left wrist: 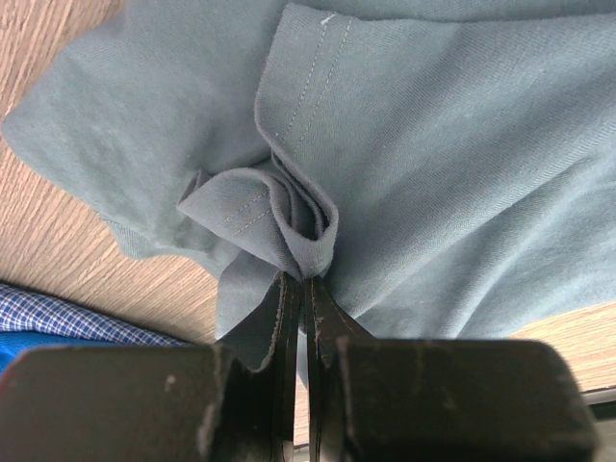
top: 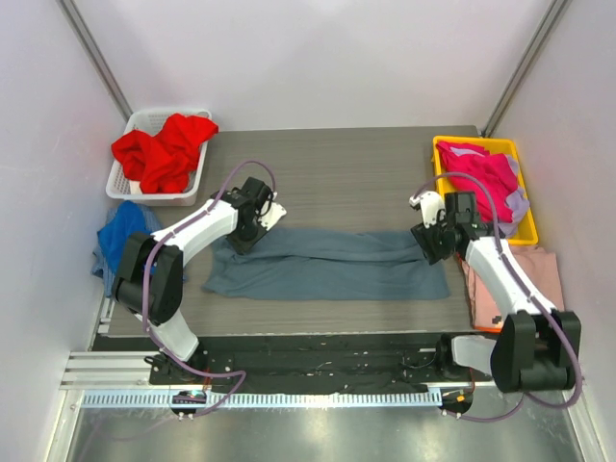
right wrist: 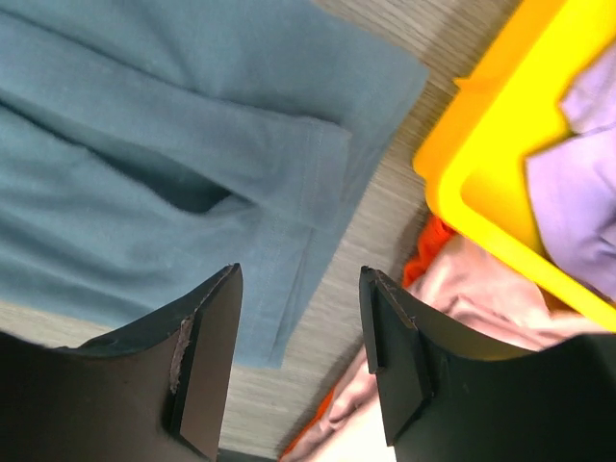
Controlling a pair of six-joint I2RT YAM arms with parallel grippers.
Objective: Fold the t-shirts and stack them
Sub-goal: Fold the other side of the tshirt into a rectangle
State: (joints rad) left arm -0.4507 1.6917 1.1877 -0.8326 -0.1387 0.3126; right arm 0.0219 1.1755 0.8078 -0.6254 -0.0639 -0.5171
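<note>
The slate blue-grey t-shirt (top: pixel 327 265) lies as a long folded strip across the middle of the table. My left gripper (top: pixel 252 231) is at its left end, shut on a bunched fold of the hem (left wrist: pixel 289 217), its fingertips (left wrist: pixel 289 289) pressed together on the cloth. My right gripper (top: pixel 433 241) hovers over the strip's right end, open, with table and the shirt's edge (right wrist: pixel 144 144) showing between its fingers (right wrist: pixel 217 318). A red t-shirt (top: pixel 164 149) fills a white basket. A magenta t-shirt (top: pixel 481 168) sits in a yellow tray, a pale pink one (top: pixel 520 274) beside it, and a royal blue one (top: pixel 120 241) at far left.
The white basket (top: pixel 144 120) stands at the back left, the yellow tray (top: pixel 525 231) at the back right, close to my right gripper. In the right wrist view the tray's rim (right wrist: pixel 481 173) holds lavender cloth (right wrist: pixel 577 192). Orange cloth (right wrist: pixel 438 241) shows under the pink.
</note>
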